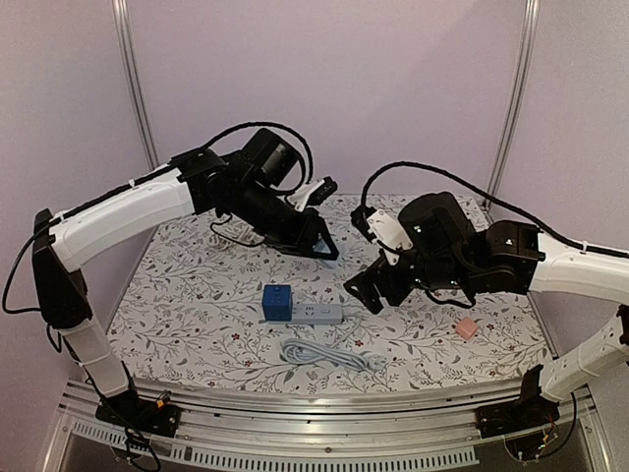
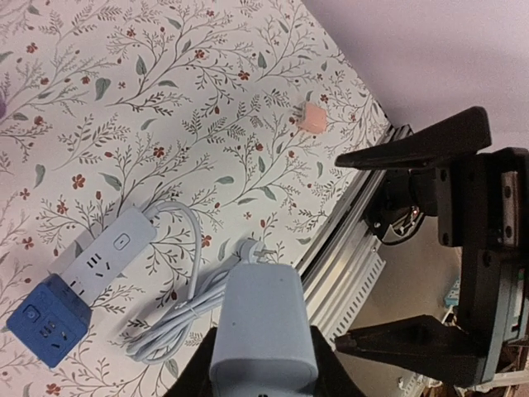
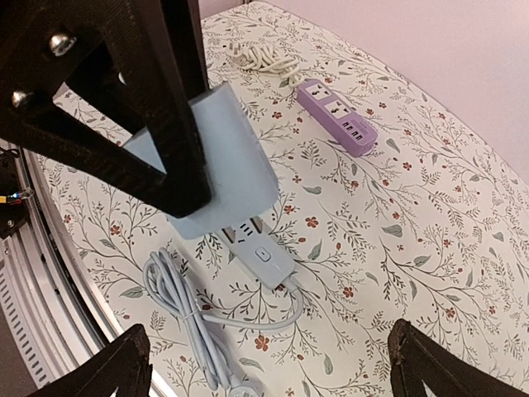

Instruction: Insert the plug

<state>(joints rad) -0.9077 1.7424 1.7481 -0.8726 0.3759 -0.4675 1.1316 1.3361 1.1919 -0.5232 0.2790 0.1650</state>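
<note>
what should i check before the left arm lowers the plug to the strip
1. Left gripper shut on the plug: ok
2. Right gripper open, apart from the plug: ok
3. Free socket on the power strip beside the blue cube: ok
4. Coiled cable off the sockets: ok
5. Plug's pins facing down: cannot tell, hidden
6. Plug lined up over the socket: cannot tell

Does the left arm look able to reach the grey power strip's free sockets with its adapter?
Probably yes: the left gripper holds the adapter near the power strip, its sockets beside the blue cube lie bare, and the open right gripper stands aside.
</note>
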